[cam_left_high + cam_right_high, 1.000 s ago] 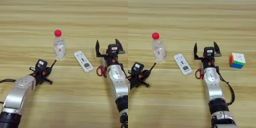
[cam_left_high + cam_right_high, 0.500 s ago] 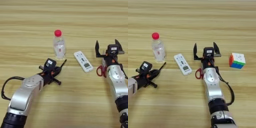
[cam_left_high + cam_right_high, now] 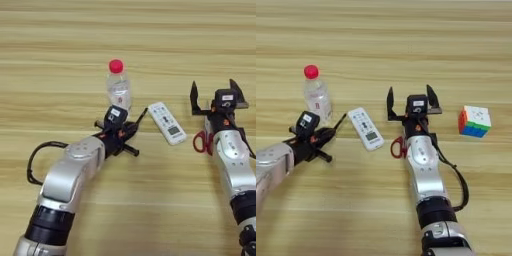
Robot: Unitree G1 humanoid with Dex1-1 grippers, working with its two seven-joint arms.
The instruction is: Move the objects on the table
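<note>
A small clear bottle with a red cap stands upright left of centre. Right of it lies the white remote, set at an angle. My left gripper sits just below the bottle and appears shut on the thin black pen, whose tip points up-right toward the remote. My right gripper is open, its two black fingers spread wide and holding nothing. The red-handled scissors lie against that arm's left side, their blades partly hidden under it.
A multicoloured puzzle cube sits to the right of the right arm. A black cable loops beside my left forearm. The light-brown plank table stretches away beyond the bottle.
My left arm has swung to the right, bringing its gripper and the pen from the left side up close to the bottle and remote. The right arm has stayed still.
</note>
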